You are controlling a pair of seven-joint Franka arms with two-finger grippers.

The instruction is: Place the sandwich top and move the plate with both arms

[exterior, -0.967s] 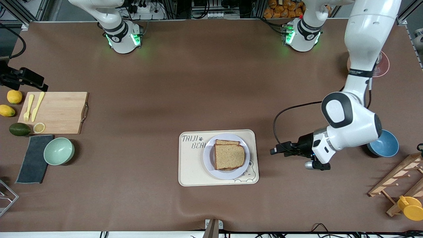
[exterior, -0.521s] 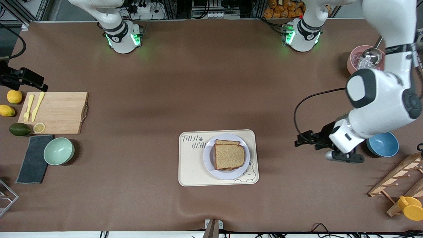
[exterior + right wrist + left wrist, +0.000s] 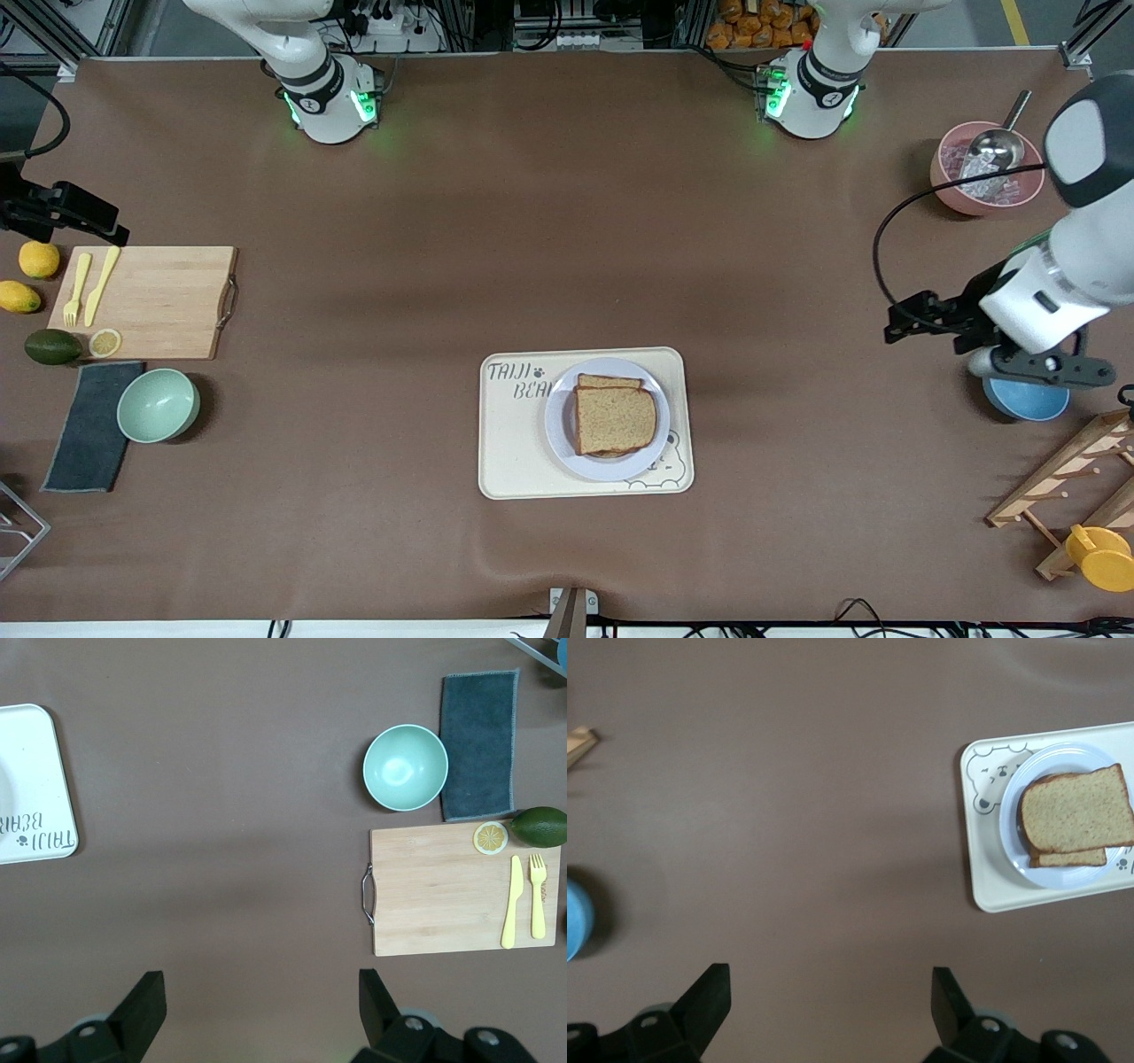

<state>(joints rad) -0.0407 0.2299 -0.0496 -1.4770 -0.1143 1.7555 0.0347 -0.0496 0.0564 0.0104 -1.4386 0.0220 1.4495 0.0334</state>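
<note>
The sandwich top lies on a lower bread slice on the pale plate, which sits on the cream bear tray. The left wrist view also shows the top slice, the plate and the tray. My left gripper is open and empty, up over bare table between the tray and a blue bowl; its fingers stand wide apart. My right gripper is open and empty, high over the table between the tray and the cutting board; the front view shows it at its left edge.
A blue bowl, a pink bowl with a scoop, a wooden rack and a yellow cup stand at the left arm's end. A cutting board, mint bowl, grey cloth and fruit lie at the right arm's end.
My left arm has drawn away from the tray toward its own end of the table, gripper open and empty. The sandwich and plate have not moved.
</note>
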